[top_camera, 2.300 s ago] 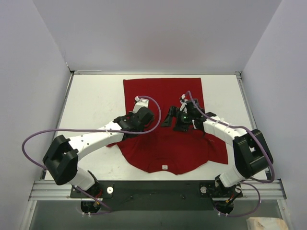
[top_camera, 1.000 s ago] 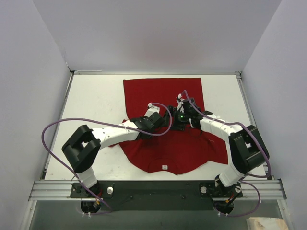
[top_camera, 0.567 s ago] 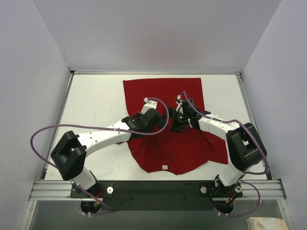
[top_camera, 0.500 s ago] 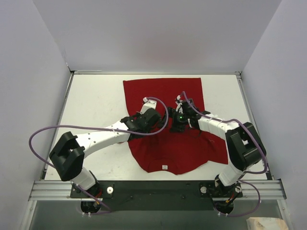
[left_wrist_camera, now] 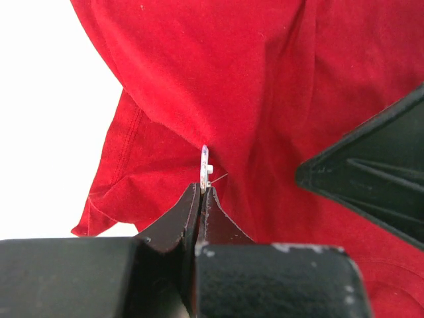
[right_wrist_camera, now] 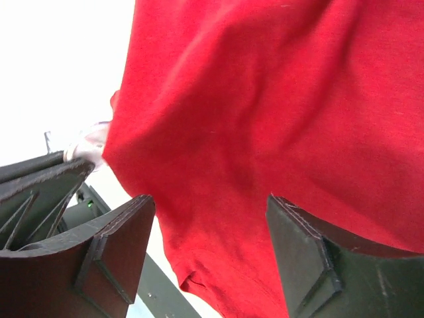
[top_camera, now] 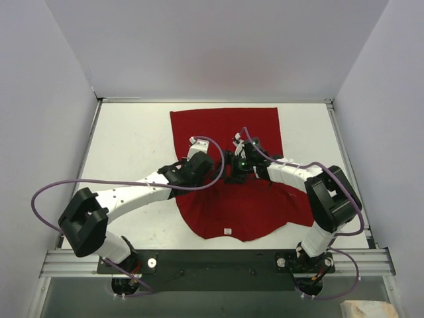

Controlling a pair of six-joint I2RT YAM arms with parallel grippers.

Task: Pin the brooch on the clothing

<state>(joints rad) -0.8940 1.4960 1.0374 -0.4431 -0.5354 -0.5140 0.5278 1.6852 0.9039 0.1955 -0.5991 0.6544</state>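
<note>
L tool: pressed shut, pinching small thin pale brooch, aiming pin at fabric.
R tool: spread, straddling plain red soft T-shirt, prob bunching it for pinning.
Shirt: lying on white worktop.

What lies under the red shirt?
The shirt lies on the white table, which shows bare around it. Anything between cloth and table is covered.

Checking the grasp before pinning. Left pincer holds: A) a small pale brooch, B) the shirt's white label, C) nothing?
A: the left pincer is shut on a small pale brooch, seen edge-on over the red shirt.
</note>
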